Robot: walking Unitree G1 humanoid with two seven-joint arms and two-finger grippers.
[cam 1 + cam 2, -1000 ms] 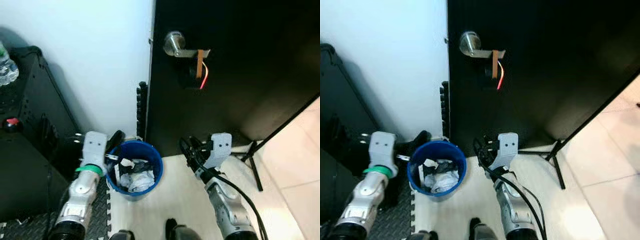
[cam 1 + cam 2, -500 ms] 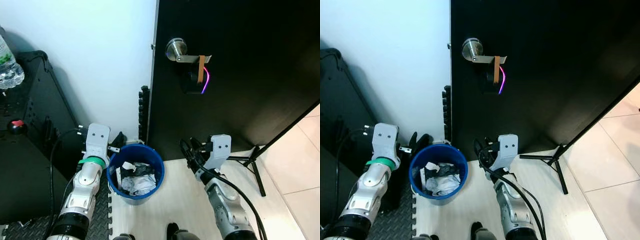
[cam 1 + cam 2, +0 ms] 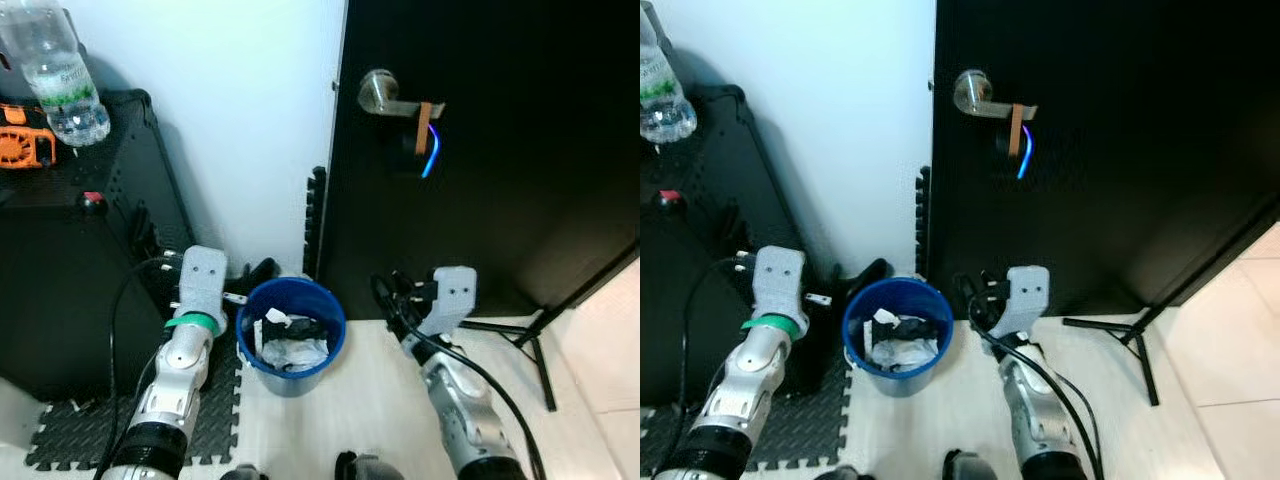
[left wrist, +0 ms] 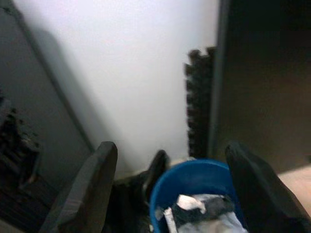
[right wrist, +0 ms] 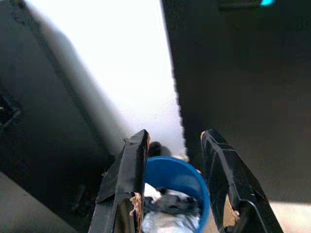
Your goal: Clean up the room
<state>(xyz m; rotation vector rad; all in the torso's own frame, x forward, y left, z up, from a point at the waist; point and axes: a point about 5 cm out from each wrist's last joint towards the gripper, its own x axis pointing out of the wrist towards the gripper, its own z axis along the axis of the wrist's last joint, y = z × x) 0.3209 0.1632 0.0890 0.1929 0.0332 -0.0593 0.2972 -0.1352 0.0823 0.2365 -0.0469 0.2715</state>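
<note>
Arms first: we've got both raised in front of us, either side of the bin point(image 3: 291, 337). Our left gripper point(image 4: 170, 189) sits just left of it with fingers point(image 4: 85, 194) spread wide and nothing in them. Our right gripper point(image 5: 172, 187) is off to the right, fingers point(image 5: 124, 182) parted a bit less and also empty, aimed toward the bin.

The bin is blue, on the pale floor point(image 3: 340, 420) near the corner where the white wall point(image 3: 240, 120) meets the black door point(image 3: 500, 150), and it's stuffed with crumpled white and dark trash point(image 3: 292, 345). Left of us is a black case point(image 3: 70, 260) with a water bottle point(image 3: 58, 70) on top, on a dark foam mat point(image 3: 80, 440). The door has a silver handle point(image 3: 385, 95) with a glowing blue cord point(image 3: 431, 160). A black stand's legs point(image 3: 520, 335) sit far right.

Something dark point(image 3: 262, 272) is wedged behind the bin; we can't tell what it is.
</note>
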